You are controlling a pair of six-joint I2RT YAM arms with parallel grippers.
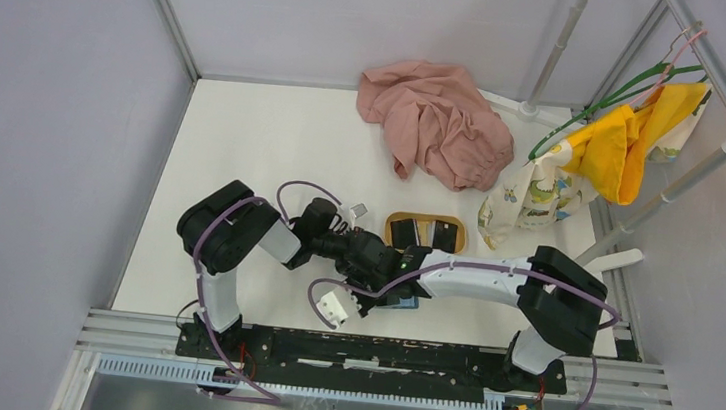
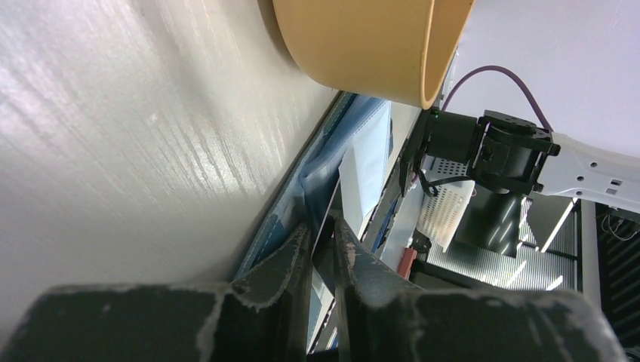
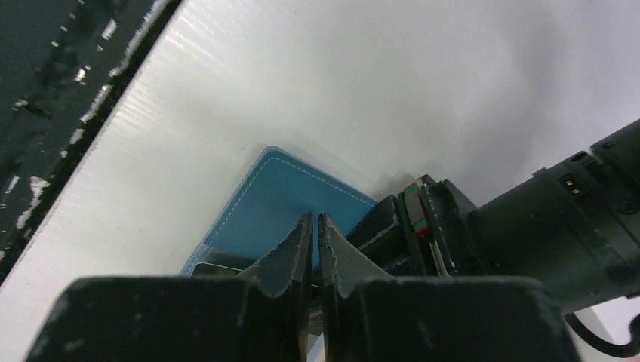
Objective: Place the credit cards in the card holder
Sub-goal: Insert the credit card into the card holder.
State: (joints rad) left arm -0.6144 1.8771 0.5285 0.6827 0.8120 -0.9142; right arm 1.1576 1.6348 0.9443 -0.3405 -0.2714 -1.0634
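Pinching what looks like a credit card edge-on, your left fingers work at the card holder, which lies on the counter near the tray. With your right fingers pressed together over its cover, the crowded arms may collide or the holder may skid.

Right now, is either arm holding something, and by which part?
The left jaws apparently pinch a credit card by its edge, at the open card holder. The right jaws sit nearly shut over the holder's blue cover; whether they grip anything cannot be told.
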